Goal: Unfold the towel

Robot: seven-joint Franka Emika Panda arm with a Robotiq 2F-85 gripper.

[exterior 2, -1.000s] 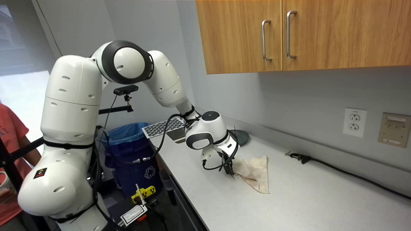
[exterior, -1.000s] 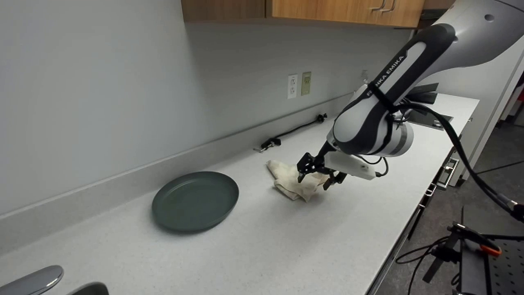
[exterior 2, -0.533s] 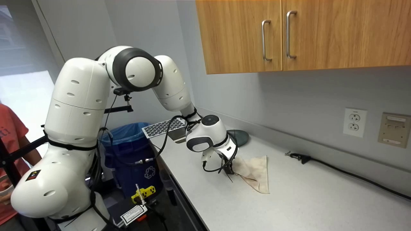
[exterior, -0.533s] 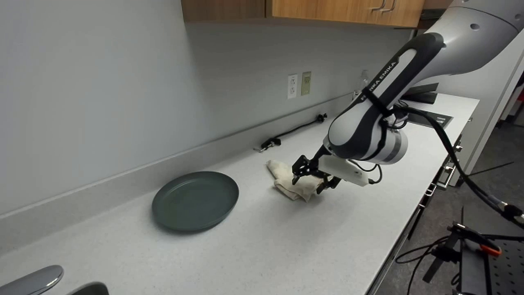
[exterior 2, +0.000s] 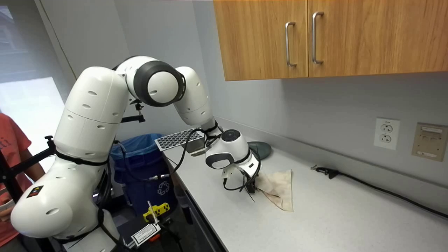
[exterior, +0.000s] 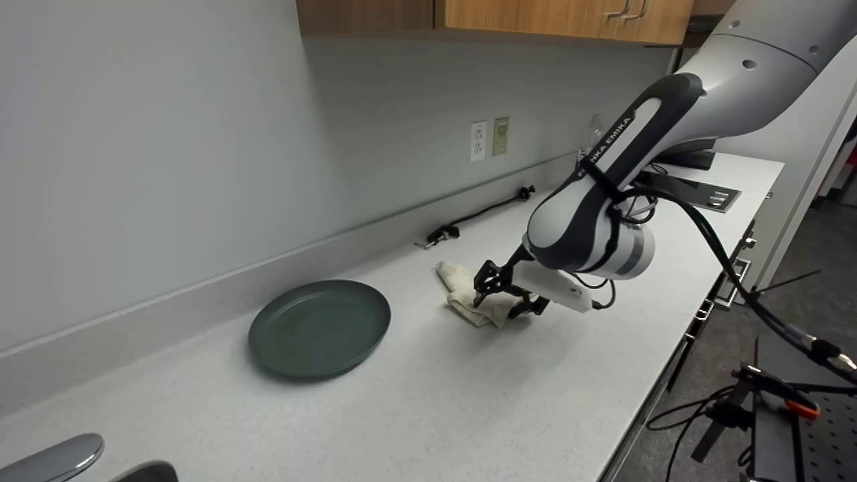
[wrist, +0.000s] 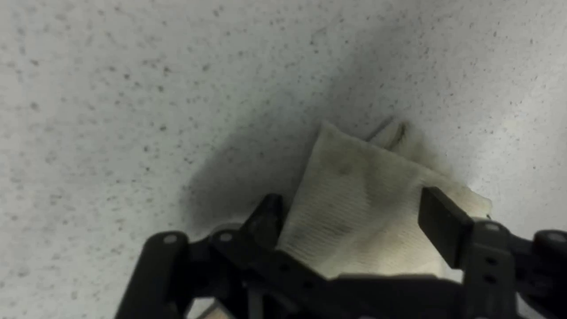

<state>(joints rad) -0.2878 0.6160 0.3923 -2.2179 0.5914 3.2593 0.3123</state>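
Note:
The beige towel (exterior: 463, 288) lies wrinkled and folded over on itself on the white counter (exterior: 402, 415). From the opposite side, the towel (exterior 2: 281, 187) shows a flat corner spread along the counter. My gripper (exterior: 496, 310) is low over the towel's near part, pointing down. In the wrist view the gripper (wrist: 350, 197) is open, its two fingers on either side of a layer of the towel (wrist: 341, 177) with a pointed corner. The right pad (wrist: 443, 226) overlaps the cloth; the other fingertip is at its left edge. Whether they touch it, I cannot tell.
A dark green round plate (exterior: 320, 328) sits beside the towel, nearer the wall. Behind it along the wall lies a clamp (exterior: 443, 233) on a black cable. A faucet handle (exterior: 53, 458) shows at the lower left. Wooden cabinets (exterior 2: 266, 42) hang above.
My gripper has come down and shifted slightly toward the plate over the towel, and its jaws have narrowed a little. The towel has hardly moved.

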